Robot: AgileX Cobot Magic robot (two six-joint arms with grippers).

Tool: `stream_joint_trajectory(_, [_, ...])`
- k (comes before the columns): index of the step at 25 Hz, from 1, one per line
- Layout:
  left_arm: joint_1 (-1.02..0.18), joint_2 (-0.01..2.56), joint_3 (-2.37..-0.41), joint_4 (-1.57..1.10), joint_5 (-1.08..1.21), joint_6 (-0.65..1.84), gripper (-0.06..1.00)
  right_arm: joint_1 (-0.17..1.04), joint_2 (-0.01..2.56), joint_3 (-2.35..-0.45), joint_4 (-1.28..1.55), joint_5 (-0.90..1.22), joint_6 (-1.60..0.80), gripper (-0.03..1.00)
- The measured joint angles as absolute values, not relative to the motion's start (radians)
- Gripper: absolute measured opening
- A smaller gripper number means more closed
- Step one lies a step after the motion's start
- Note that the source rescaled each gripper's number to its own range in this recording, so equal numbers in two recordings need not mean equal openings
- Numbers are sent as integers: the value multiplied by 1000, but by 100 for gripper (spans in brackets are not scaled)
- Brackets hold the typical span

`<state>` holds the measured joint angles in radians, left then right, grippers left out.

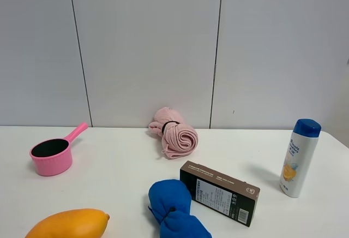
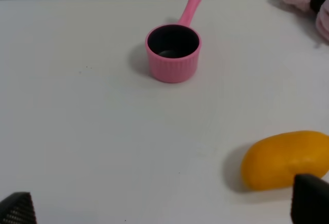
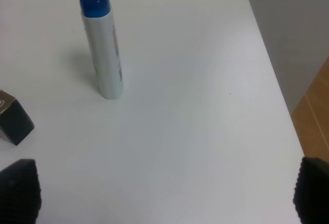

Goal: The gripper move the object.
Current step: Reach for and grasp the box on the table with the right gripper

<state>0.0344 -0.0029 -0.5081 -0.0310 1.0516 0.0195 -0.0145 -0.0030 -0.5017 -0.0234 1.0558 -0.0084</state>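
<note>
The dark brown carton (image 1: 220,192) with a white label and barcode lies flat on the white table (image 1: 120,167), right of centre, beside a blue cloth bundle (image 1: 174,209). One corner of it shows in the right wrist view (image 3: 14,119). Neither arm appears in the exterior high view. My left gripper (image 2: 164,211) is open and empty, its fingertips (image 2: 18,209) just showing at the picture's edge. My right gripper (image 3: 164,193) is open and empty, fingertips (image 3: 19,190) wide apart over bare table, well apart from the carton.
A white blue-capped bottle (image 1: 299,158) stands upright at the right, also seen from the right wrist (image 3: 102,49). A pink saucepan (image 1: 52,155) sits at the left. A yellow mango (image 1: 70,223) lies at front left. A pink cloth roll (image 1: 174,133) lies at the back. The table's right edge (image 3: 272,80) is close.
</note>
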Motion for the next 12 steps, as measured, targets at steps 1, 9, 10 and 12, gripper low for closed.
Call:
stream_joint_trajectory(1, [34, -3, -508, -31, 1052, 20, 100, -15, -3, -502, -23, 1056, -8, 100])
stream_joint_trajectory(9, [34, -3, -508, -31, 1052, 20, 100, -15, -3, -502, -23, 1056, -8, 100])
stream_joint_trajectory(10, [34, -3, -508, -31, 1052, 20, 100, -15, -3, -502, -23, 1056, -8, 100])
stream_joint_trajectory(12, [34, -3, -508, -31, 1052, 20, 100, -15, -3, -502, -23, 1056, -8, 100])
